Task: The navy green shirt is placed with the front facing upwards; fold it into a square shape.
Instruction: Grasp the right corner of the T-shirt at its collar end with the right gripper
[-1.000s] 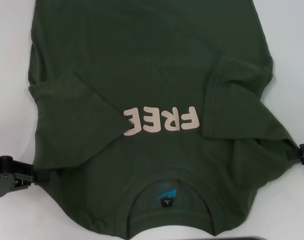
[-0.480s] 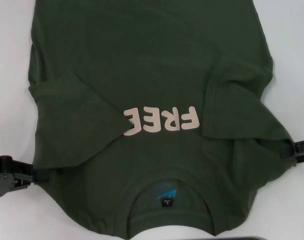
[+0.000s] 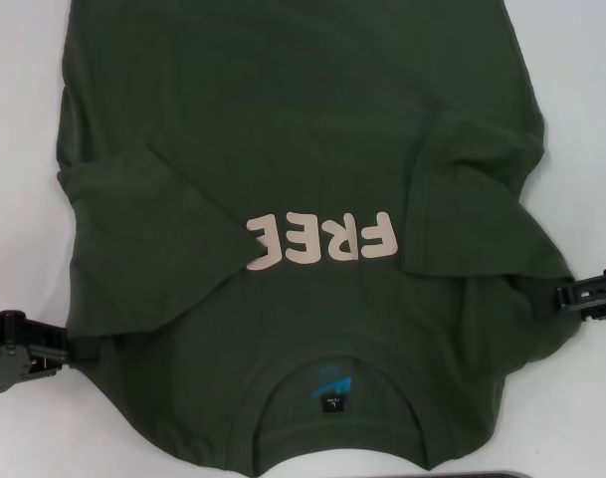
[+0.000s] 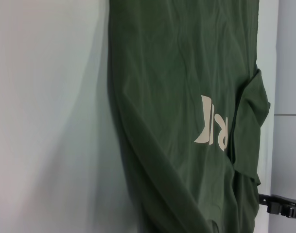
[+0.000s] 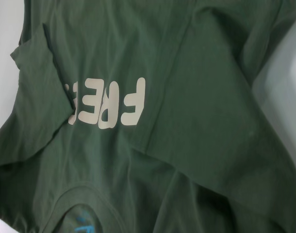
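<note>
Fingers of the left gripper (image 3: 79,349) reached into the shoulder edge of the navy green shirt (image 3: 312,129) at the lower left of the head frame, apparently pinching the cloth, though the tips were buried in fabric and a firm closure could not be confirmed. The right gripper (image 3: 566,296) sat at the right edge of the frame, against the opposite shoulder, and was still open at the cloth there. The shirt lay spread on the white table (image 3: 24,119), filling most of the frame, collar (image 3: 337,383) toward the bottom, pink FREE lettering (image 3: 322,239) at centre reading upside down. The left sleeve (image 3: 143,229) and right sleeve (image 3: 482,199) were folded inward onto the chest. Judged step: sleeves done, only the left shoulder taken for the lengthwise fold. Next move likely called for closing the right gripper on its shoulder, then lifting both shoulder points evenly and carrying them toward the top of the frame, keeping the sleeves tucked.
</note>
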{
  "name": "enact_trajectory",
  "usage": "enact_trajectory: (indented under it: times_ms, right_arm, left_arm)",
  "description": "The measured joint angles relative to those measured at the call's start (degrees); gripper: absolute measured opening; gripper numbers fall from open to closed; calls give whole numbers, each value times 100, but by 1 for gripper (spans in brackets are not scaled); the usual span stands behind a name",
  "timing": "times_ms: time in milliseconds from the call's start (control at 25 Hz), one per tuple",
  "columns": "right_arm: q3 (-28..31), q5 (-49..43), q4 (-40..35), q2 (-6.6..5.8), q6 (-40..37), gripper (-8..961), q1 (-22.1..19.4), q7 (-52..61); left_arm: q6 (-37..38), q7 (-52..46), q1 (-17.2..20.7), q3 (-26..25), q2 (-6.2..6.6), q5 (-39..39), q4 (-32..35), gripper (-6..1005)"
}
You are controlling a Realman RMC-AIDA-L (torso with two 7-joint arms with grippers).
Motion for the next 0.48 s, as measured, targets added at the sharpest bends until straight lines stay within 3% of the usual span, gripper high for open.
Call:
enact_trajectory:
  times_ms: [480]
  right_arm:
    - [-58,1,79,31,2,683,5,-25]
  left_arm:
    - [14,4,-14,0,-5,-5,3,52]
